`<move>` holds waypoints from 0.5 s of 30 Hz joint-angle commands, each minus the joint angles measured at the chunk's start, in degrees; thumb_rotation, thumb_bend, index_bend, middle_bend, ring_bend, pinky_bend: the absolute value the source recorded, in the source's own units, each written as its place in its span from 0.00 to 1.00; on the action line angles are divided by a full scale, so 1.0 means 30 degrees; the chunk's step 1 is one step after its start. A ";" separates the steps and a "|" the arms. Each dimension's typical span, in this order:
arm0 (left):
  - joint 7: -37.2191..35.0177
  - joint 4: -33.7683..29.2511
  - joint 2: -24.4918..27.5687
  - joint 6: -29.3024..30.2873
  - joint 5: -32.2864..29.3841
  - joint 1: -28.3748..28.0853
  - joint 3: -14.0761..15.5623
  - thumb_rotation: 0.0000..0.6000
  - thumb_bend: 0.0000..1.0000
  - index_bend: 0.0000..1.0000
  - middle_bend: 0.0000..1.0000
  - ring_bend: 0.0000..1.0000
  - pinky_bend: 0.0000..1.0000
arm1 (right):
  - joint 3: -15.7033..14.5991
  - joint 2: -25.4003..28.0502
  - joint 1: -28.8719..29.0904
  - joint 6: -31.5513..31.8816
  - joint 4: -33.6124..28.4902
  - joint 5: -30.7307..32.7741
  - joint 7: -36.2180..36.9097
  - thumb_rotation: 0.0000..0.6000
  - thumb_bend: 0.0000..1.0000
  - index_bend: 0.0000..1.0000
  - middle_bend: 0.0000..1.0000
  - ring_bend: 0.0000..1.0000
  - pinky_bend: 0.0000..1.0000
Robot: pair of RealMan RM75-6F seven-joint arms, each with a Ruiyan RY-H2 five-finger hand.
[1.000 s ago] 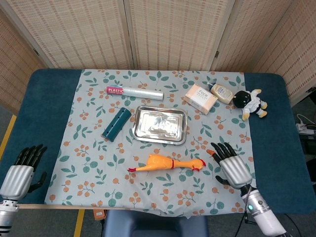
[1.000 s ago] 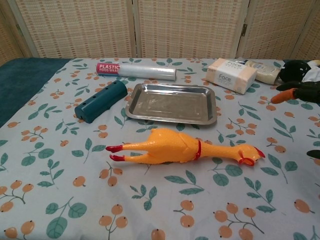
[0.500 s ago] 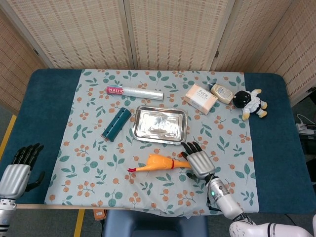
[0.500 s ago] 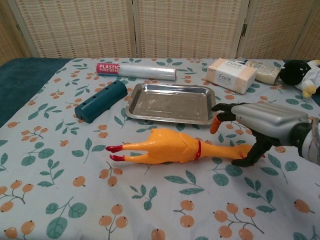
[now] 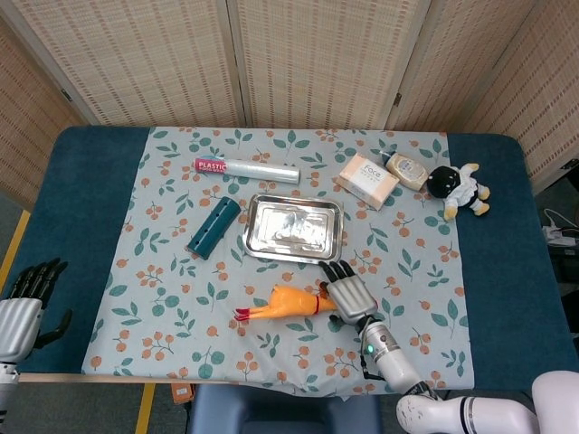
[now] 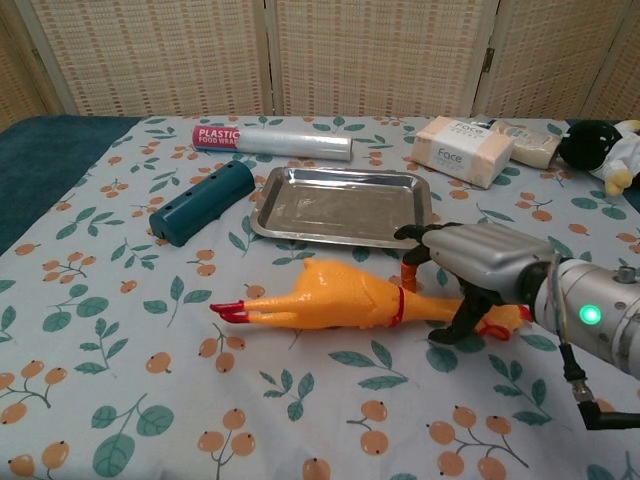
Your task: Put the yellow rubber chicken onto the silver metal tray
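The yellow rubber chicken (image 5: pixel 282 302) (image 6: pixel 330 297) lies on its side on the patterned cloth, red feet to the left and head to the right. Just behind it sits the silver metal tray (image 5: pixel 293 231) (image 6: pixel 345 205), with nothing in it. My right hand (image 5: pixel 348 294) (image 6: pixel 480 265) arches over the chicken's neck, fingers on the far side and thumb on the near side by the head. The fingers are spread and the chicken still rests on the cloth. My left hand (image 5: pixel 23 303) hangs off the table's front left corner, fingers apart and holding nothing.
A plastic wrap roll (image 5: pixel 246 168) (image 6: pixel 272 141) lies behind the tray. A teal cylinder (image 5: pixel 213 228) (image 6: pixel 201 201) lies to its left. A Face box (image 5: pixel 366 180) (image 6: pixel 463 151), a small packet (image 5: pixel 409 170) and a plush toy (image 5: pixel 460 190) (image 6: pixel 600 143) sit at the back right.
My right hand has swept left from the table's right side and come down over the chicken's neck. The chicken has shifted slightly. My left hand has drifted slightly further left.
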 commanded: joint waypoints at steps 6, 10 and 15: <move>-0.0187 -0.0040 0.0145 -0.0049 0.0123 0.0007 0.0096 1.00 0.43 0.00 0.00 0.00 0.05 | -0.0096 -0.0639 0.0260 0.1089 0.0380 0.0523 -0.0394 1.00 0.18 0.61 0.10 0.01 0.07; -0.0178 -0.0051 0.0151 -0.0004 0.0231 0.0013 0.0134 1.00 0.43 0.00 0.00 0.00 0.05 | -0.0130 -0.0904 0.0089 0.2125 0.0380 -0.0278 -0.0004 1.00 0.20 0.74 0.28 0.19 0.32; -0.0159 -0.0121 0.0198 -0.0017 0.0272 0.0029 0.0184 1.00 0.43 0.00 0.00 0.00 0.05 | -0.0180 -0.0952 0.0030 0.2585 0.0332 -0.0941 0.0440 1.00 0.23 0.87 0.46 0.48 0.71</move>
